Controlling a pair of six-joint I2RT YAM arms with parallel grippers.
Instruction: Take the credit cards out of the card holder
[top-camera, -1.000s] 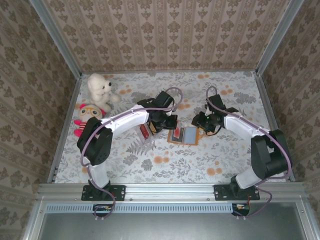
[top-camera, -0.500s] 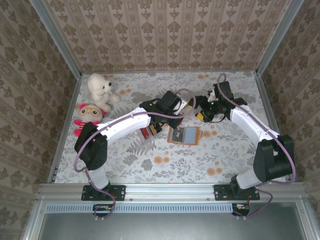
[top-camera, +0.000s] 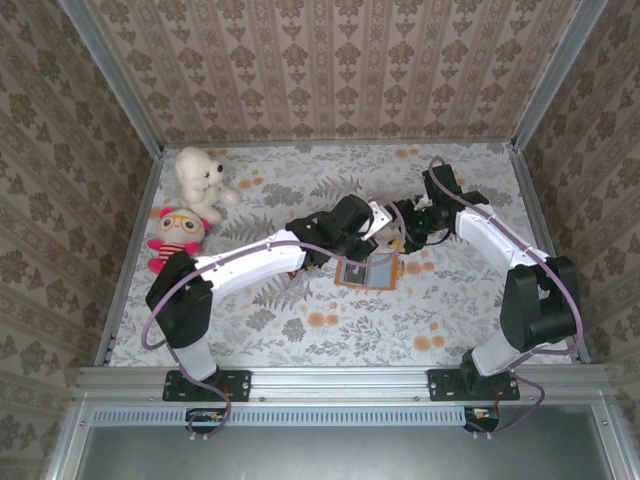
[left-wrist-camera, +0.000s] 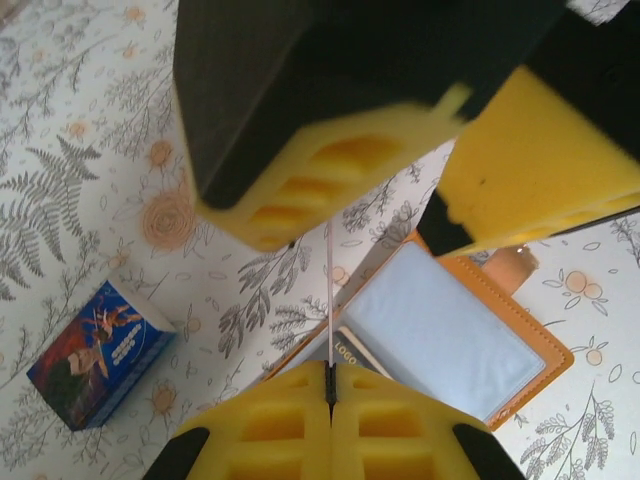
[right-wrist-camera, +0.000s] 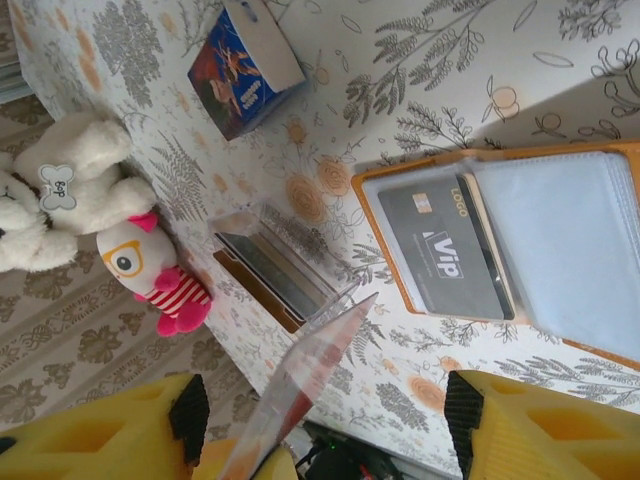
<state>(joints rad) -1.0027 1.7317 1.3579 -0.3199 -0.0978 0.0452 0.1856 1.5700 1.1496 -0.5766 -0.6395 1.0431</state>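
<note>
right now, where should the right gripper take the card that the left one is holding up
By its free end, the one away from the left gripper, which pinches the other end. The card is thin and held up in the air, so the right gripper should come at it with one pad on each flat face, not the edges. Its open jaws look roughly astride it.

Left arm stretches out long from its base toward the middle, left gripper (left-wrist-camera: 330, 395) jaws pinched tight on a credit card (left-wrist-camera: 328, 285) held edge-on. Right arm folds inward to meet it, right gripper (right-wrist-camera: 320, 440) jaws spread wide.
</note>
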